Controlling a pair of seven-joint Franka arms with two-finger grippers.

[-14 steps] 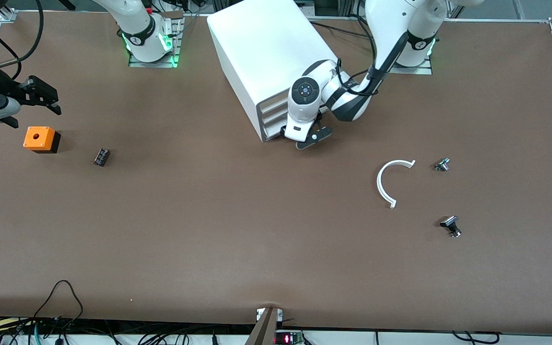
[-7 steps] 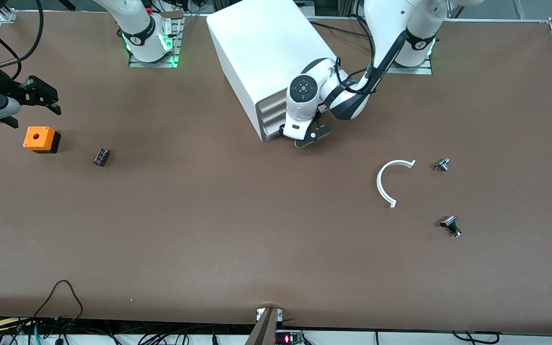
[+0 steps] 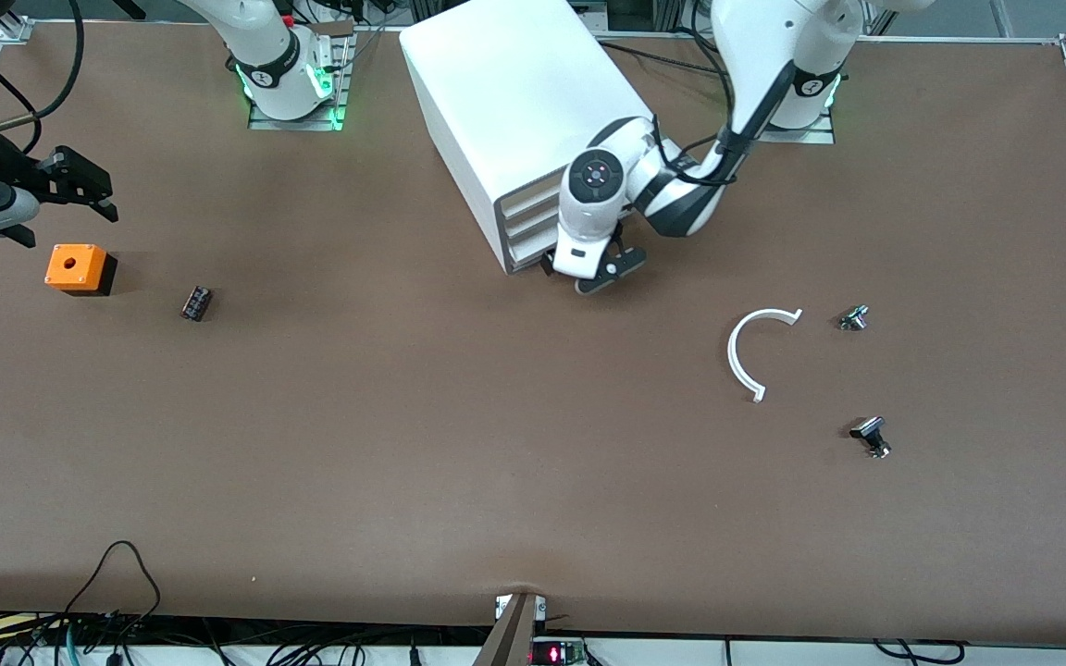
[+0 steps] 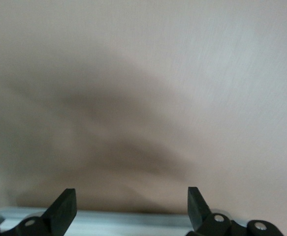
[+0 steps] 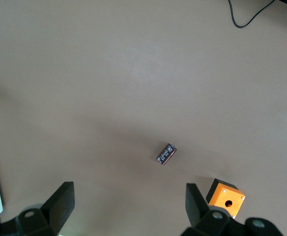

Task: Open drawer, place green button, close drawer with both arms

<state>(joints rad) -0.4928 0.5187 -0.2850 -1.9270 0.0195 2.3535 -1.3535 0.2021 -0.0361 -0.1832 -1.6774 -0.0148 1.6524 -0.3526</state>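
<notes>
The white cabinet (image 3: 514, 92) stands near the arms' bases, its three drawers facing the front camera. The lowest drawer (image 3: 524, 260) looks shut. My left gripper (image 3: 588, 270) is low in front of that drawer, open. In the left wrist view (image 4: 131, 206) a pale drawer edge (image 4: 128, 223) lies between its fingers. A small part with a greenish cap, seemingly the button (image 3: 854, 317), lies on the table toward the left arm's end. My right gripper (image 3: 80, 190) (image 5: 128, 204) is open and empty, waiting over the table's right-arm end.
An orange box (image 3: 80, 268) (image 5: 225, 199) and a small dark block (image 3: 196, 302) (image 5: 166, 154) lie under the right gripper's area. A white C-shaped ring (image 3: 748, 356) and a black-and-silver part (image 3: 871, 437) lie near the button.
My left gripper has shifted slightly at the lowest drawer's front, toward the front camera. The right arm has not moved.
</notes>
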